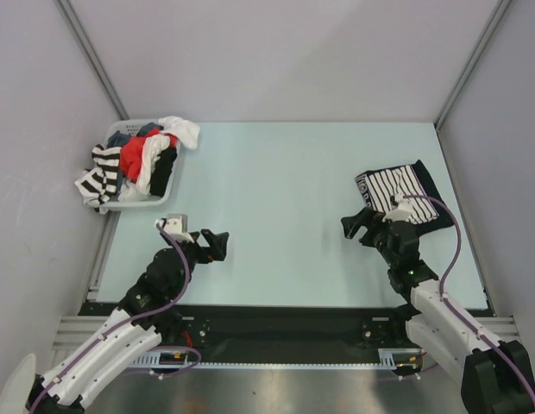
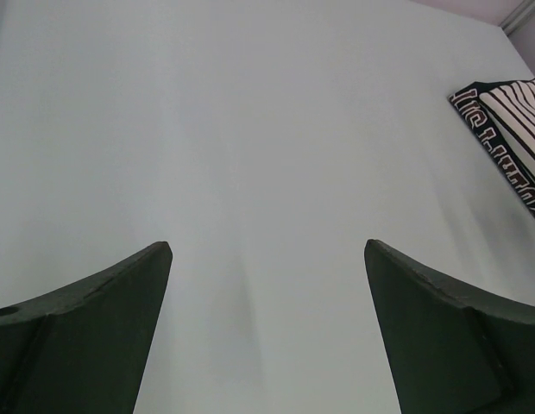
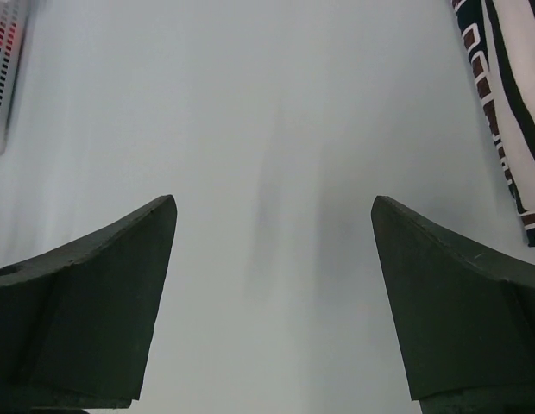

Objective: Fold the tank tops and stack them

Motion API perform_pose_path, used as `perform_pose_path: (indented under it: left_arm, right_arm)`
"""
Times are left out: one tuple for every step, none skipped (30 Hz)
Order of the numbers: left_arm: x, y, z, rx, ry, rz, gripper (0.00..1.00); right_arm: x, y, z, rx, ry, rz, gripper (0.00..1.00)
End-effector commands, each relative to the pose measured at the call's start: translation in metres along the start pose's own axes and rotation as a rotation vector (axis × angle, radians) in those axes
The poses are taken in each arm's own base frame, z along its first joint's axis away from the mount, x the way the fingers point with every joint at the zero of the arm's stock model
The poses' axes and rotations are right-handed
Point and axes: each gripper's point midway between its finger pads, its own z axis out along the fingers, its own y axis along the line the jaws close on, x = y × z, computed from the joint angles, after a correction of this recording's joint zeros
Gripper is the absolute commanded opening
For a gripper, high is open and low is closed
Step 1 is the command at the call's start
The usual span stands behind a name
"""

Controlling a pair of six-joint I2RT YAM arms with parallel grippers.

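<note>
A white tank top with thin dark stripes (image 1: 397,189) lies folded on top of a dark navy one (image 1: 437,207) at the table's right side. The striped top also shows at the right edge of the left wrist view (image 2: 513,108) and of the right wrist view (image 3: 513,60). My right gripper (image 1: 357,226) is open and empty, just left of this stack. My left gripper (image 1: 218,245) is open and empty over bare table at the near left. Both wrist views show only bare table between the fingers.
A white basket (image 1: 121,203) at the far left holds a heap of clothes: red, white, black and striped pieces, some hanging over its rim. Grey walls enclose the table on three sides. A black rail runs along the near edge.
</note>
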Motion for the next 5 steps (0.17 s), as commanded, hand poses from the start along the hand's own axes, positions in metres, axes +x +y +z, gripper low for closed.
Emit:
perform_pose_path:
  left_arm:
    - [-0.0053,-0.0022,0.0013,0.015,-0.024,0.007,1.00]
    - [-0.0038,-0.0016,0.0022,0.010,-0.017,0.012,1.00]
    - [-0.0036,-0.0014,0.0027,0.007,-0.015,0.011,1.00]
    - [-0.0033,-0.0015,0.0032,0.006,-0.013,0.012,1.00]
    - [-0.0025,-0.0012,0.0040,0.002,-0.007,0.015,1.00]
  right_arm:
    - [-0.0178,0.0021,0.0024,0.008,-0.076,0.004,0.99]
    - [-0.0178,0.0020,0.0029,0.008,-0.074,0.006,0.99]
    - [-0.0164,0.0009,0.0043,0.013,-0.066,0.006,0.99]
    - [-0.0170,0.0012,0.0043,0.013,-0.066,0.003,1.00]
    - [-0.0168,0.0002,0.0044,0.017,-0.063,-0.009,1.00]
